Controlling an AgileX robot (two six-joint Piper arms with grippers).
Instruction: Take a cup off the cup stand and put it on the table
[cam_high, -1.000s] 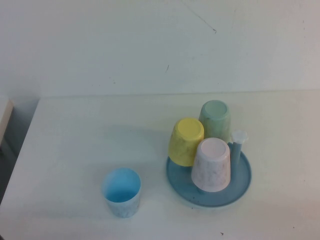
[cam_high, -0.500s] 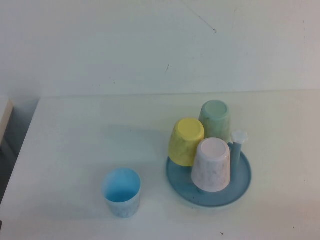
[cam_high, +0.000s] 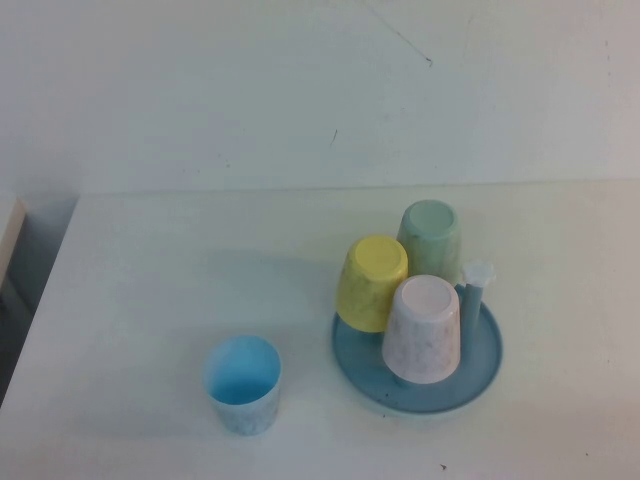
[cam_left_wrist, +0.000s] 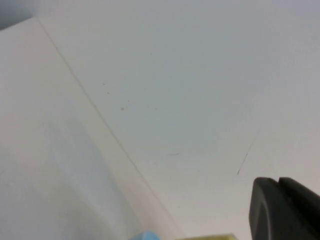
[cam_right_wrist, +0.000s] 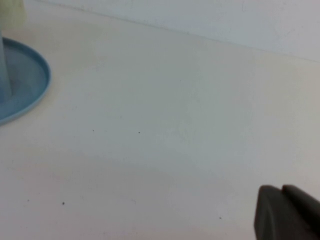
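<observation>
The pale pink cup (cam_high: 423, 330) sits upside down on a peg at the front of the blue cup stand (cam_high: 488, 350), on the white table (cam_high: 160, 280). A yellow cup (cam_high: 373, 283) and a pale green cup (cam_high: 431, 240) sit upside down on other pegs. One peg with a white flower cap (cam_high: 479, 272) is bare. Neither gripper shows in the high view. My left gripper (cam_left_wrist: 279, 186) is shut and empty, facing the wall. My right gripper (cam_right_wrist: 282, 192) is shut and empty over the table, with the stand's rim (cam_right_wrist: 30, 95) some way off.
A light blue cup (cam_high: 243, 384) stands upright on the table to the left of the stand, near the front edge. The table's left edge (cam_high: 40, 300) drops off beside a dark gap. A white wall stands behind the table.
</observation>
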